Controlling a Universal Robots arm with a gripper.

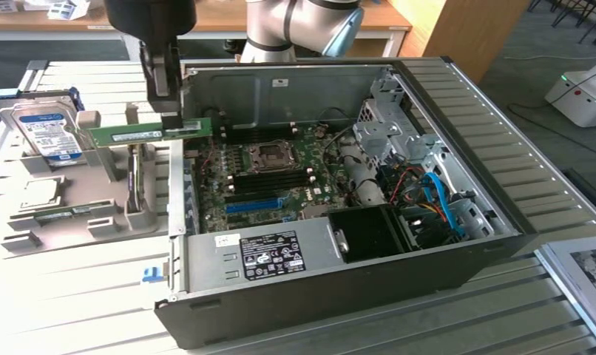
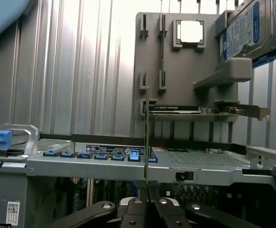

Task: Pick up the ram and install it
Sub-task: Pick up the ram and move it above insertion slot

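Note:
The ram [image 1: 120, 136] is a long green stick with a pale sticker, held level in the air over the open computer case's wall on the exterior view's left. My gripper [image 1: 170, 127] comes down from above and is shut on the stick's upper edge near its middle. In the wrist view the ram [image 2: 146, 137] appears edge-on as a thin line rising from between my fingertips [image 2: 147, 192], above the case rim. The motherboard [image 1: 263, 181] lies inside the case with its dark memory slots [image 1: 268, 176] beside the processor socket [image 1: 271, 153].
A grey parts holder [image 1: 41, 237] beside the case carries a hard drive [image 1: 46, 133], a silver processor chip [image 1: 40, 194] and an upright card [image 1: 133, 185]. Inside the case are a blue slot strip [image 1: 254, 205], a power supply [image 1: 268, 255] and cables [image 1: 431, 200].

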